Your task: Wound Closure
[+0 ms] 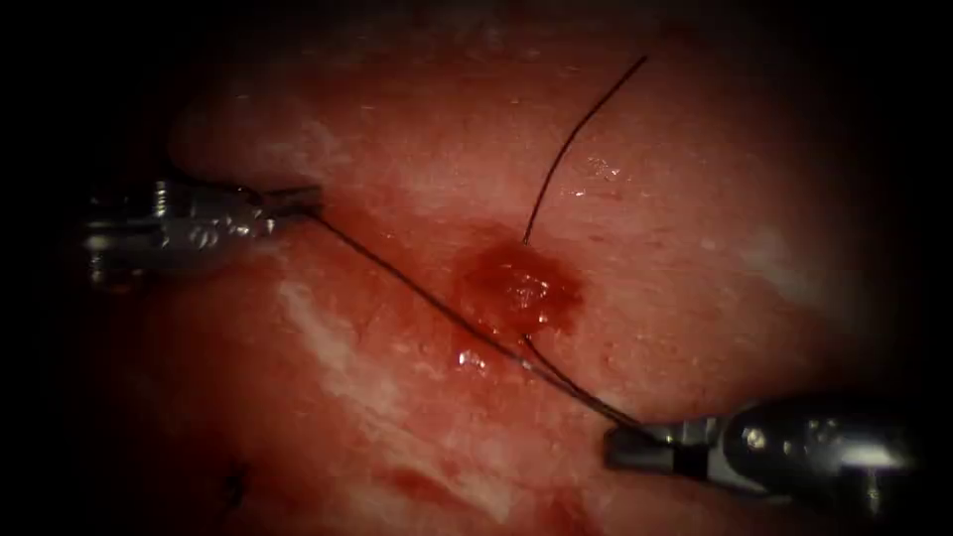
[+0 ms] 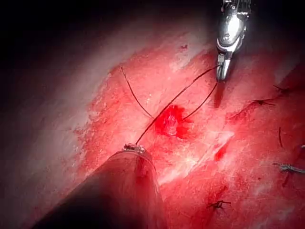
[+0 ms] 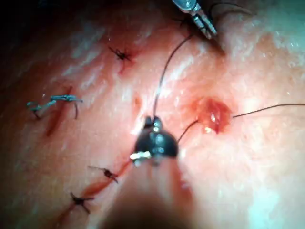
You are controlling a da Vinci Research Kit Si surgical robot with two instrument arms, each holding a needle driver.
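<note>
Wet red tissue (image 1: 377, 397) fills the background, its cut (image 1: 516, 288) central. Left tool (image 1: 298, 201) at nine o'clock and right tool (image 1: 625, 444) at five each clamp the thread (image 1: 417, 291). Hard tension risks tearing tissue or snapping thread.

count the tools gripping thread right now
2. The left tool is left of the red fluid, shut on the thread; the right tool is lower right, shut on it too.

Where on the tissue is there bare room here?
Bare tissue lies right of the free thread end, and below the left tool. It is crowded between that tool, the cut and the right tool, both shut on thread stretched between them.
</note>
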